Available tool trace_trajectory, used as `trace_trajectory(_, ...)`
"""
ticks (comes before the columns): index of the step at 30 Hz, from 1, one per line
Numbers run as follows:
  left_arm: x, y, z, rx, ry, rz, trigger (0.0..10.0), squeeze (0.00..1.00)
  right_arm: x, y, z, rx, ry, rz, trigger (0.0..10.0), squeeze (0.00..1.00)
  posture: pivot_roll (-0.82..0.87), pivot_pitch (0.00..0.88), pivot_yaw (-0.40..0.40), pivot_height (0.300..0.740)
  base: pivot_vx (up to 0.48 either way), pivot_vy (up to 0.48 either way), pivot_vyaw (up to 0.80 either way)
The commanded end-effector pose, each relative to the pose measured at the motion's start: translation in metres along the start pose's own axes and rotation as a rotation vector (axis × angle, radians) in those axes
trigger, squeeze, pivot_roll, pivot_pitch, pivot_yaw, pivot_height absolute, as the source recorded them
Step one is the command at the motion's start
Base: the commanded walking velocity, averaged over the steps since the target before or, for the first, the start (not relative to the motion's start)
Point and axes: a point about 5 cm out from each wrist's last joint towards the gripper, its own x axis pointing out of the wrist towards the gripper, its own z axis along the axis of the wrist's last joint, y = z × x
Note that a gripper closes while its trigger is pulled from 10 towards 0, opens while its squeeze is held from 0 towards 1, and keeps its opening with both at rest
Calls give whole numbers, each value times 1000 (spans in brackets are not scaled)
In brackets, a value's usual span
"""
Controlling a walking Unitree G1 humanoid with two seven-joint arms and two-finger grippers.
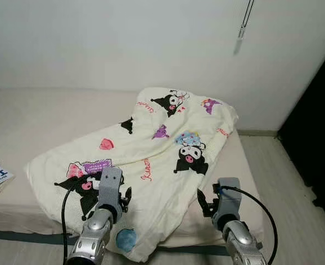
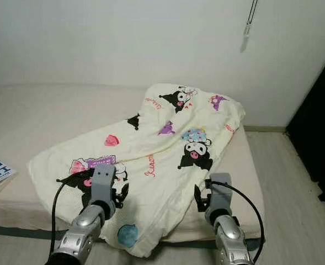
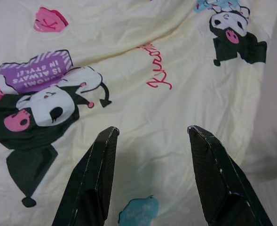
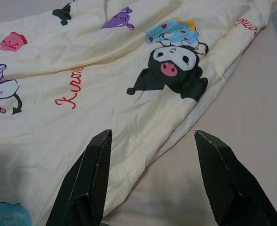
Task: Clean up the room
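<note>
Left eye view: cream cartoon-print blanket lies crumpled on the mattress, long axis running diagonally from the near-left corner up to the far right by the wall, with its near edge hanging over the bed's front. Left gripper hovers directly over the near cloth, fingers wide apart, holding nothing. Right gripper is likewise spread and empty, straddling the blanket's right edge where it meets bare mattress. My read: the left is better placed for the near-left corner, the right for the side hem.
</note>
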Motion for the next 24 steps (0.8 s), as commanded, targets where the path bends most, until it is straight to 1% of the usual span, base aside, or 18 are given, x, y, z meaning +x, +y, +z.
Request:
trace_trajectory(1,-6,8,-9,9,22,-6,10000,0,-2,1,-5,24,19,-1,10000,0,14,112,23,730,0,0,0)
trace_trajectory(5,-9,10,-11,10,26,-17,10000,0,-3,1,-5,26,13,-3,10000,0,14,110,22,715,0,0,0)
trace_trajectory(9,-10,11,-13,10,28,-25,10000,0,-3,1,-6,25,13,-3,10000,0,14,109,21,710,0,0,0)
trace_trajectory(12,-12,12,-15,12,32,-31,10000,0,-4,-1,-6,23,15,-6,10000,0,12,110,20,695,0,0,0)
trace_trajectory(16,-13,13,-15,11,31,-30,10000,0,-4,-1,-6,23,16,-6,10000,0,13,110,19,690,0,0,0)
trace_trajectory(24,-14,12,-14,2,26,-33,10000,0,-3,0,-5,25,15,-2,10000,0,16,119,16,665,0,0,0)
